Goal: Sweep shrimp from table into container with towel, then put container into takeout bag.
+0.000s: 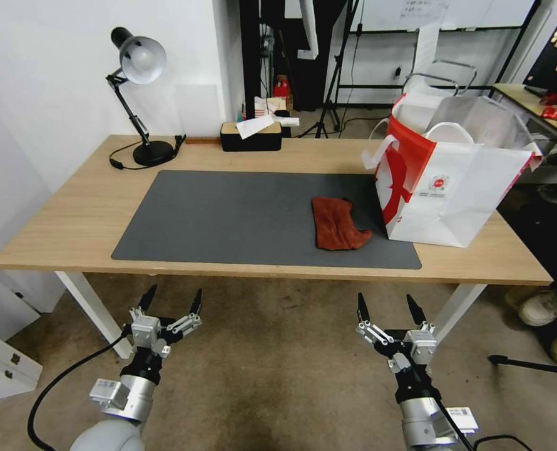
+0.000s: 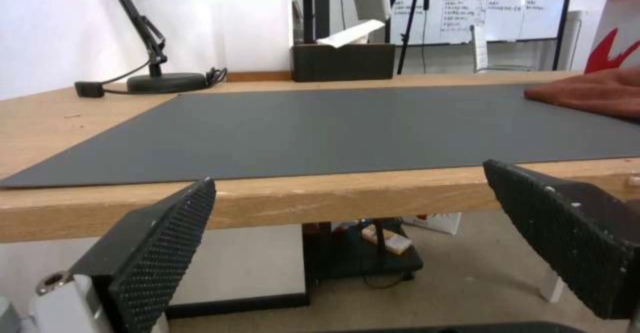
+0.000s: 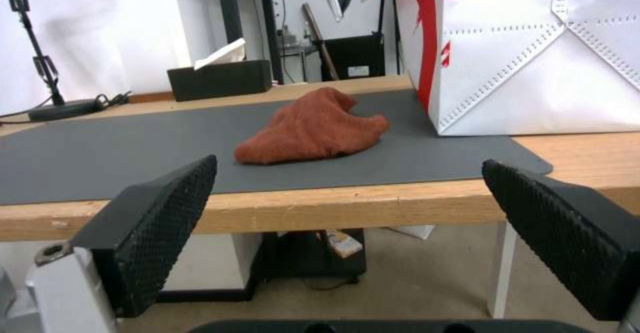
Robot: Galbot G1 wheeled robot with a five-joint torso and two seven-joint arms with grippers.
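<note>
**Q.** Towel, rust-brown cloth with a notched edge (image 1: 337,223): where does it lie, and why there?

**A.** It rests loosely rumpled on the large dark grey rectangular mat (image 1: 241,216) of the long light-wood counter (image 1: 72,219), just beside the large white paper takeout bag with the red side panel and white loop handles (image 1: 454,194). No claw holds it. Its place near the bag suggests that the wiping work is over; neither red shellfish nor a round white bowl can be seen on the mat, and the inside of the bag is hidden, so whether the bowl sits within cannot be told.

**Q.** How do the two claws stand?

**A.** The left claw (image 1: 171,302) is held level, slightly above the counter's height and in front of its near edge, fingers spread wide, gripping nothing. The right claw (image 1: 389,308) mirrors it on the other side, likewise spread and empty. Both wrist views look across the counter edge between textured black pads (image 2: 167,238).

**Q.** Why this posture?

**A.** Judged from the layout, both arms are parked clear of the counter, a rest pose that leaves bag and cloth undisturbed.

**Q.** Other fixtures?

**A.** A black desk lamp (image 1: 137,81) and a black tissue box (image 1: 251,134) stand along the far edge, well apart from the cloth.
</note>
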